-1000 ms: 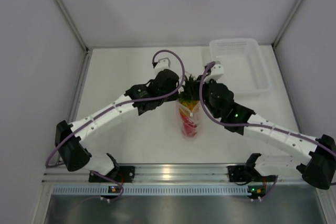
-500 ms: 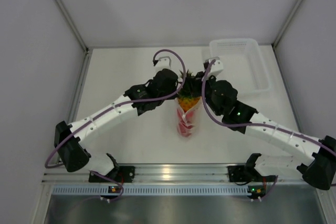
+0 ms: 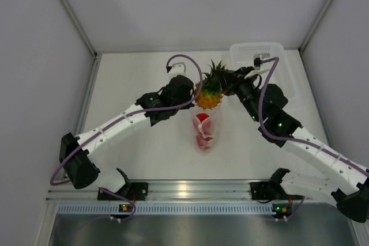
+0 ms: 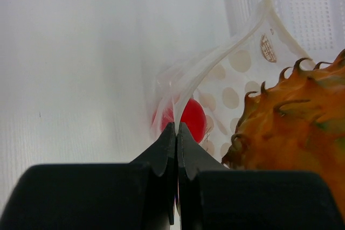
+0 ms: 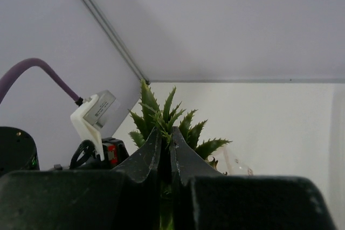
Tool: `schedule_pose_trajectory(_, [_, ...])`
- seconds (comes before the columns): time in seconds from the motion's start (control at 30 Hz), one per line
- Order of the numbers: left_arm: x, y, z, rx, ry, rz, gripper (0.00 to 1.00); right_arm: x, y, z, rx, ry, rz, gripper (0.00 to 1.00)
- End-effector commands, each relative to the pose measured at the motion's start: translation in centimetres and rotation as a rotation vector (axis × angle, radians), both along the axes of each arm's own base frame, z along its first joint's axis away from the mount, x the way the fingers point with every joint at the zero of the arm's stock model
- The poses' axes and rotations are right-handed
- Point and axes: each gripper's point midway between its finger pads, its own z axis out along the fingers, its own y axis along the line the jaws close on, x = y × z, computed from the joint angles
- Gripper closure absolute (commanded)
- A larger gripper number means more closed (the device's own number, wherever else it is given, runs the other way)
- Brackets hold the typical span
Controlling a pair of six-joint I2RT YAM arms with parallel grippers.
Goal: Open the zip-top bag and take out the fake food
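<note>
The zip-top bag [image 3: 205,131] lies mid-table with red round fruit [image 3: 202,120] still inside. My left gripper [image 3: 193,97] is shut on the bag's top edge [image 4: 186,87]; a red fruit [image 4: 188,119] shows through the plastic just beyond the fingertips. My right gripper [image 3: 226,82] is shut on the green crown [image 5: 167,117] of the toy pineapple [image 3: 210,93] and holds it in the air above the bag's mouth, out of the bag. The pineapple's orange body [image 4: 294,127] fills the right of the left wrist view.
A rigid translucent bin [image 3: 262,67] stands at the back right, just behind my right gripper. White enclosure walls surround the table on three sides. The left wrist's camera mount [image 5: 94,117] is close beside the pineapple crown.
My right gripper has lifted the pineapple up and back out of the bag, its arm swinging toward the bin. The bag, held by the left gripper, has sagged with only red fruit inside.
</note>
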Motion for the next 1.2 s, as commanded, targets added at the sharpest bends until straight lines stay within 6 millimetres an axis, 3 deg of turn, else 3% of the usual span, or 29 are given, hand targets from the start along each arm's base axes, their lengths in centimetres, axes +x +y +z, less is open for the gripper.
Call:
schedule_pose_trajectory(0.0, [0.6,1.1,0.4,0.011,-0.016,0.015,1.00,0.3,-1.0,6.5,0.172,-0.058,0.018,1.00])
schedule_pose_trajectory(0.03, [0.7,1.5,0.0,0.024,0.002,0.013,1.00,0.0,-1.4,8.8,0.188,-0.090,0.029,1.00])
schedule_pose_trajectory(0.07, [1.3,2.3,0.0,0.025,0.008,0.035,1.00,0.1,-1.9,9.6,0.183,-0.100,0.018,1.00])
schedule_pose_trajectory(0.1, [1.6,2.9,-0.1,0.030,0.015,0.043,1.00,0.8,-2.6,9.0,0.152,-0.065,-0.011,1.00])
schedule_pose_trajectory(0.13, [1.8,3.3,-0.2,0.033,0.020,0.043,1.00,0.6,-3.4,10.9,0.165,-0.083,-0.012,1.00])
schedule_pose_trajectory(0.27, [3.1,6.3,0.3,0.029,0.023,0.082,1.00,2.1,-6.3,10.5,0.123,-0.036,-0.007,1.00])
schedule_pose_trajectory(0.3, [3.4,6.8,0.6,0.025,0.025,0.089,1.00,3.1,-8.4,10.1,0.115,-0.023,-0.050,1.00])
schedule_pose_trajectory(0.37, [4.3,9.0,1.0,0.036,0.032,0.123,1.00,4.8,-11.1,7.5,0.067,0.068,-0.148,1.00])
schedule_pose_trajectory(0.4, [4.5,9.6,1.9,0.052,0.022,0.124,1.00,6.2,-13.8,5.2,0.038,0.138,-0.240,1.00])
schedule_pose_trajectory(0.43, [4.6,10.3,2.4,0.063,0.015,0.135,1.00,6.9,-15.0,3.4,0.030,0.181,-0.280,1.00])
schedule_pose_trajectory(0.57, [5.1,12.6,5.1,0.080,-0.024,0.164,1.00,10.1,-21.6,-2.4,0.085,0.291,-0.495,1.00])
schedule_pose_trajectory(0.67, [5.2,13.7,5.8,0.106,-0.032,0.170,1.00,12.7,-24.5,-5.3,0.109,0.342,-0.614,1.00])
schedule_pose_trajectory(0.73, [5.3,14.5,5.7,0.130,-0.026,0.176,1.00,14.3,-24.9,-5.6,0.108,0.342,-0.626,1.00])
schedule_pose_trajectory(0.77, [5.2,14.8,5.6,0.136,-0.022,0.177,1.00,16.0,-24.9,-6.9,0.082,0.355,-0.625,1.00])
schedule_pose_trajectory(0.83, [4.8,14.6,5.3,0.122,-0.011,0.156,1.00,17.8,-24.8,-7.4,0.075,0.361,-0.618,1.00])
schedule_pose_trajectory(0.87, [4.5,14.5,4.3,0.124,0.011,0.150,1.00,19.4,-24.8,-9.9,0.036,0.414,-0.613,1.00])
schedule_pose_trajectory(0.9, [4.5,14.2,3.9,0.108,0.026,0.148,1.00,20.5,-24.8,-9.3,0.029,0.403,-0.606,1.00])
schedule_pose_trajectory(0.93, [4.6,13.9,3.3,0.106,0.042,0.139,1.00,21.5,-24.7,-10.1,0.017,0.418,-0.597,1.00])
schedule_pose_trajectory(0.97, [4.7,13.5,2.7,0.103,0.057,0.128,1.00,22.9,-24.6,-12.5,-0.016,0.464,-0.590,1.00])
schedule_pose_trajectory(1.03, [4.9,12.6,1.8,0.086,0.089,0.100,1.00,24.7,-24.9,-12.4,-0.047,0.451,-0.602,1.00])
schedule_pose_trajectory(1.07, [5.2,12.4,1.7,0.083,0.090,0.094,1.00,25.6,-24.9,-14.1,-0.088,0.476,-0.608,1.00])
schedule_pose_trajectory(1.1, [5.4,12.3,1.7,0.077,0.092,0.099,1.00,26.4,-25.4,-13.3,-0.094,0.454,-0.633,1.00])
schedule_pose_trajectory(1.17, [5.7,11.8,1.6,0.070,0.092,0.087,1.00,27.8,-25.7,-14.5,-0.120,0.468,-0.642,0.93])
